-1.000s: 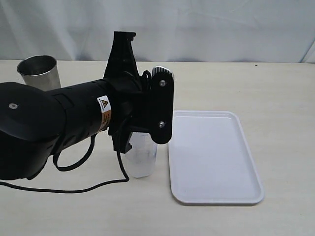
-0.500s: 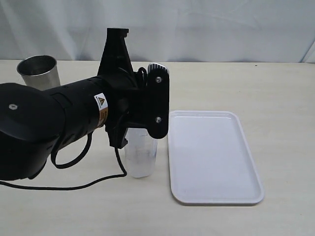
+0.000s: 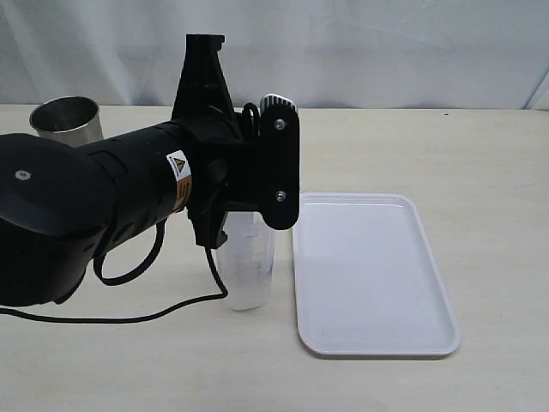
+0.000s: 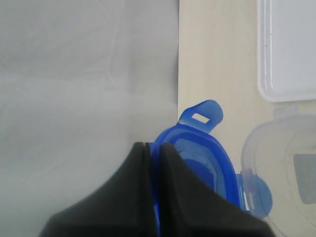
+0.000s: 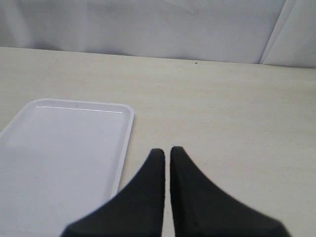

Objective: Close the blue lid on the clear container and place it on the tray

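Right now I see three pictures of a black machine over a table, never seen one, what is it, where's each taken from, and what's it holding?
It is a robot with two arms, each ending in a two-fingered tool. One picture comes from a camera off the arms, the other two from cameras on the wrists. On the table are a clear container, a white tray beside it and a metal cup. The left tool is shut on the blue lid, close to the container's open rim. The right tool is shut, holds nothing and hangs over the table next to the tray.
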### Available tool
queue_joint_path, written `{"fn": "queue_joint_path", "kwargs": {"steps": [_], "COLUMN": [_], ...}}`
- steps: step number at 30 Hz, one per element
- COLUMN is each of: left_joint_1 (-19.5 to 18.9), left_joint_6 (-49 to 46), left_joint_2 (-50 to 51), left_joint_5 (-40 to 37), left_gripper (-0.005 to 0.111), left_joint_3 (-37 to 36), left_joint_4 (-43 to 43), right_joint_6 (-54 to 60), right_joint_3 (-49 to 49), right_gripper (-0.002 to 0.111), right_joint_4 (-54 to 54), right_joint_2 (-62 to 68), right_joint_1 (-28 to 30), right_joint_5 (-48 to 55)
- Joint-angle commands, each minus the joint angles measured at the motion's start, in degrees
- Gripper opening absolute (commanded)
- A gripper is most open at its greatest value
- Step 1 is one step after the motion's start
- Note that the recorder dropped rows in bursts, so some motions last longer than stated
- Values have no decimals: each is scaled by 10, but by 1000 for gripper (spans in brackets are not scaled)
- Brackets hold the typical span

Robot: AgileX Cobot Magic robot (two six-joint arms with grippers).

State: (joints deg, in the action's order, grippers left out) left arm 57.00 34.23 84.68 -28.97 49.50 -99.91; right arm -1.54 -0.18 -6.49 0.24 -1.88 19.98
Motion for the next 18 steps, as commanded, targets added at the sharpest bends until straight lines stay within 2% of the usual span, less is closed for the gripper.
{"fn": "queue_joint_path", "kwargs": {"steps": [1, 6, 18], "left_joint_1": [3, 22, 23], "left_joint_6": [6, 5, 5], "left_joint_2": [-1, -1, -1], "left_joint_5": [-2, -4, 3], "left_gripper": [0, 0, 0], "left_joint_3": [4, 4, 4], "left_joint_4": [0, 0, 0], "right_joint_6": [3, 3, 3], "right_joint_3": [2, 2, 2], "right_gripper": [4, 4, 4], "right_joint_4": [0, 0, 0], "right_joint_2": [-2, -2, -2], "right_joint_1": [4, 4, 4], "right_joint_5": [-2, -2, -2]}}
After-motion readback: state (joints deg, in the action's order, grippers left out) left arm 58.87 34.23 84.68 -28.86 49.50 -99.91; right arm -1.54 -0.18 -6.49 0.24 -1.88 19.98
